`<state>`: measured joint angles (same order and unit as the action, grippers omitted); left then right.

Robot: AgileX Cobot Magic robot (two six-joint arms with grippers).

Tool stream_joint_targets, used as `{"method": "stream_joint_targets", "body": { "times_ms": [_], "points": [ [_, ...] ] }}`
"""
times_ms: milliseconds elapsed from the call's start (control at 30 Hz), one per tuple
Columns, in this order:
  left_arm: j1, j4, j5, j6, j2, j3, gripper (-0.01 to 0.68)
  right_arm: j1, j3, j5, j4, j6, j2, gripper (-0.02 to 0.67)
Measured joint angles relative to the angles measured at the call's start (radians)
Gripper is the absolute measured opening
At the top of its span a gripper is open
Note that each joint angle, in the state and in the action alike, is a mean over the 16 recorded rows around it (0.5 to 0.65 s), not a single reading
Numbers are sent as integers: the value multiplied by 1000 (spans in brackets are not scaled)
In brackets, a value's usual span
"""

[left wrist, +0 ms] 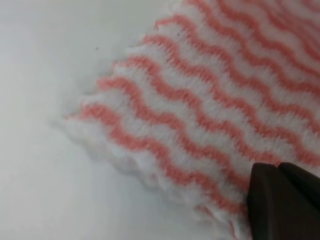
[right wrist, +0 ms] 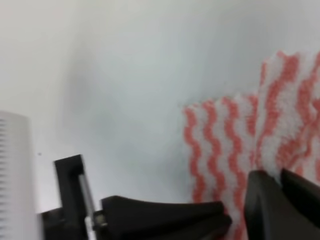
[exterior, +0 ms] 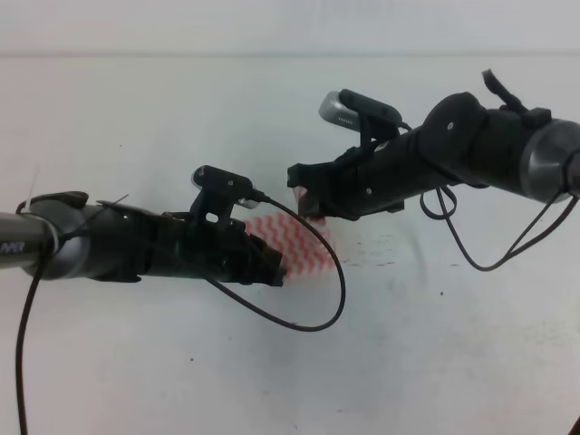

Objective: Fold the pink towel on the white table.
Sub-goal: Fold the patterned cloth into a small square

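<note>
I see the table (exterior: 272,381) first. It is big, white and flat, with a few tiny dark specks. My two black arms reach in over it, one from each side, and they nearly meet in the middle.

The towel (exterior: 304,245) lies on the table in the middle, between the two arm tips. It is small in my high view, with pink and white wavy stripes. Most of it is hidden under the arms.

My left gripper (exterior: 272,267) sits low at the towel's near left edge. From the left wrist camera the towel (left wrist: 210,110) fills most of the picture and lies flat on the table (left wrist: 45,125), with one corner pointing to the left. One dark finger (left wrist: 282,202) shows at the bottom right, on top of the towel's edge. I cannot tell if the fingers are apart or together there.

My right gripper (exterior: 304,201) is at the towel's far edge. From the right wrist camera the towel (right wrist: 225,150) is at the right side, and one part of it stands higher than the flat part beside it. A dark finger (right wrist: 280,205) is right against that raised part. It looks like the fingers pinch the towel, but the view is blurry and I cannot be sure.

A black cable (exterior: 317,308) loops from the left arm down over the table.
</note>
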<state>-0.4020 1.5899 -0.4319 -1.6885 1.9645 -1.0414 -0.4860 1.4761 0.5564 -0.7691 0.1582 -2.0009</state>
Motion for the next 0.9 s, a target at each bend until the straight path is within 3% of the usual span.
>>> {"method": "stream_joint_targets", "body": {
  "times_ms": [900],
  "points": [
    [0,-20,41,-29,-40,2,-5,-2,11,7,-10,1,-21,-17]
  ]
}}
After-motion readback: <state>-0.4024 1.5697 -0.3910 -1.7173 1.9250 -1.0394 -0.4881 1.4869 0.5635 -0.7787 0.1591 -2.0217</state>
